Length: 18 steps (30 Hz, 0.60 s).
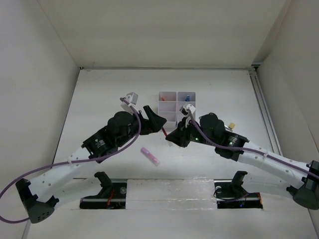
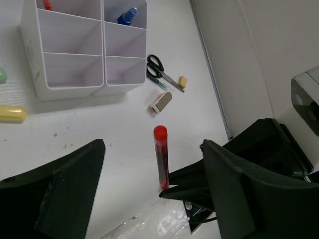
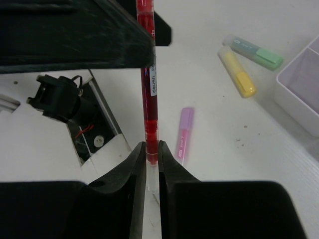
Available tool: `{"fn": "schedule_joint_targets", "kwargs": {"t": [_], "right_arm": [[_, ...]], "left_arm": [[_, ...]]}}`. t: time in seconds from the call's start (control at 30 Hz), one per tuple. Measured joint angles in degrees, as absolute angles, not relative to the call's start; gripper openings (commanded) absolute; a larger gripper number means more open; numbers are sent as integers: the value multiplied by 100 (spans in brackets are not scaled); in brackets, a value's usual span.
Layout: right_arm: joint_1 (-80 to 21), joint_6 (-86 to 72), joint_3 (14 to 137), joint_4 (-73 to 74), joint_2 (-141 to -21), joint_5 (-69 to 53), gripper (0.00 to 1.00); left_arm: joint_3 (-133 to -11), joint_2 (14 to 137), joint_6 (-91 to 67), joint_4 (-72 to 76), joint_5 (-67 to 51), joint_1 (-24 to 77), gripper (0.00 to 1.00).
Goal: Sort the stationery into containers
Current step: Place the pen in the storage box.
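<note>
My right gripper (image 3: 152,149) is shut on the lower end of the thin red pen (image 3: 148,74) and holds it above the table. It also shows in the top view (image 1: 172,135). My left gripper (image 2: 152,149) is open, its fingers (image 2: 60,189) apart on either side of the red pen (image 2: 160,157) without touching it. The white organiser tray (image 2: 35,55) lies beyond, with a blue piece (image 2: 127,16) and a red item (image 2: 47,5) in its far compartments. The pink highlighter (image 3: 183,134) lies on the table below the pen.
Yellow (image 3: 238,73) and green (image 3: 256,52) highlighters lie left of the tray. Black-handled scissors (image 2: 162,69), a green pen (image 2: 157,82), a beige eraser (image 2: 183,81) and a small white-and-beige item (image 2: 161,102) lie to its right. White walls close in the table.
</note>
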<state>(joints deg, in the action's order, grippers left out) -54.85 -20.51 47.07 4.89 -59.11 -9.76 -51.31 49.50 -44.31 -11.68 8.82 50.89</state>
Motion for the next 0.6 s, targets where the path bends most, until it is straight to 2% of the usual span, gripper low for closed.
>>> {"fn": "schedule_joint_targets", "kwargs": {"t": [0.03,0.07,0.1,0.17,0.3,0.37,0.4,0.43,0.47,0.5,0.6], "right_arm": [[-5485,-2049,4705,451,-5878,-1037,0],[-5485,-2049,4705,390,-5854,-1094,0],[-5485,-2049,4705,329,-5839,-1138,0],[-5485,-2053,4705,222,-5824,-1146,0],[-5485,-2080,4683,84,-5815,-1068,0],[-5485,-2097,4659,36,-5833,-1004,0],[-5483,-2112,4641,-8,-5848,-972,9],[-5485,-2121,4626,-51,-5870,-943,35],[-5485,-2152,4622,-80,-5898,-906,72],[-5485,-2222,4617,-113,-5927,-851,100],[-5485,-2296,4600,-196,-5953,-541,100]], "left_arm": [[-5131,4993,-4421,-1096,849,5089,64],[-5131,5041,-4434,-1022,814,5089,50],[-5131,5092,-4438,-950,775,5089,43],[-5131,5175,-4442,-838,716,5089,35],[-5131,5301,-4486,-648,561,5089,0],[-5133,5345,-4480,-534,521,5089,0],[-5133,5356,-4466,-521,526,5089,0],[-5133,5384,-4458,-519,534,5083,0],[-5133,5406,-4438,-508,574,5068,0],[-5133,5439,-4438,-489,602,5065,0],[-5135,5566,-4390,-408,819,5076,0]]}}
